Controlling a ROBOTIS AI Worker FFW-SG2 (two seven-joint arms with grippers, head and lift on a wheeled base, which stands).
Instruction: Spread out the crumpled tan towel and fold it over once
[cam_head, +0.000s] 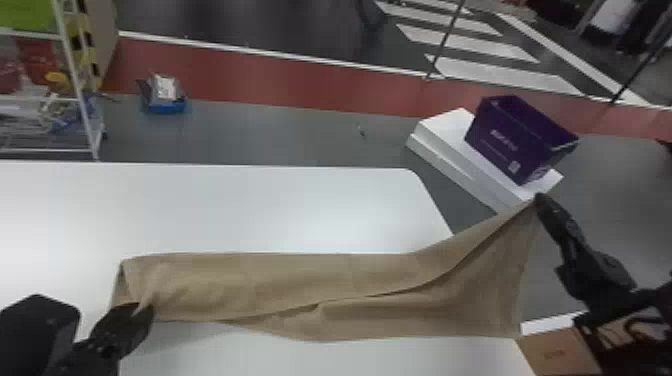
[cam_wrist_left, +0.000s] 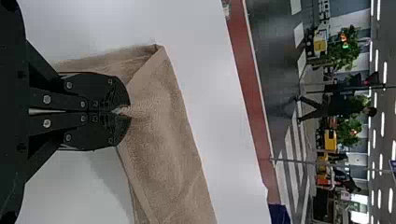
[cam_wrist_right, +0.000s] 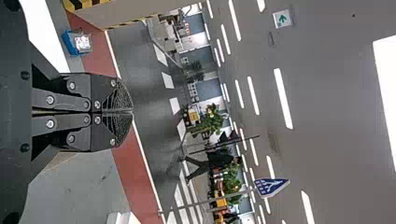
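Observation:
The tan towel (cam_head: 280, 285) lies as a long, loosely doubled strip on the white table, its right part lifted past the table's right edge. At its left end my left gripper (cam_head: 142, 309) is shut on the near edge. The left wrist view has the left gripper (cam_wrist_left: 122, 111) pinching a fold of the towel (cam_wrist_left: 161, 126). My right gripper (cam_head: 538, 198) holds up the far right corner, from which the cloth slopes down with a diagonal crease. In the right wrist view the right gripper's (cam_wrist_right: 131, 112) fingers are together.
The white table (cam_head: 225, 210) extends beyond the towel. Past its right side, a purple box (cam_head: 515, 140) stands on white boxes (cam_head: 450, 150), and a cardboard box (cam_head: 557, 352) is at the near right. A wire rack (cam_head: 82, 100) stands at the far left.

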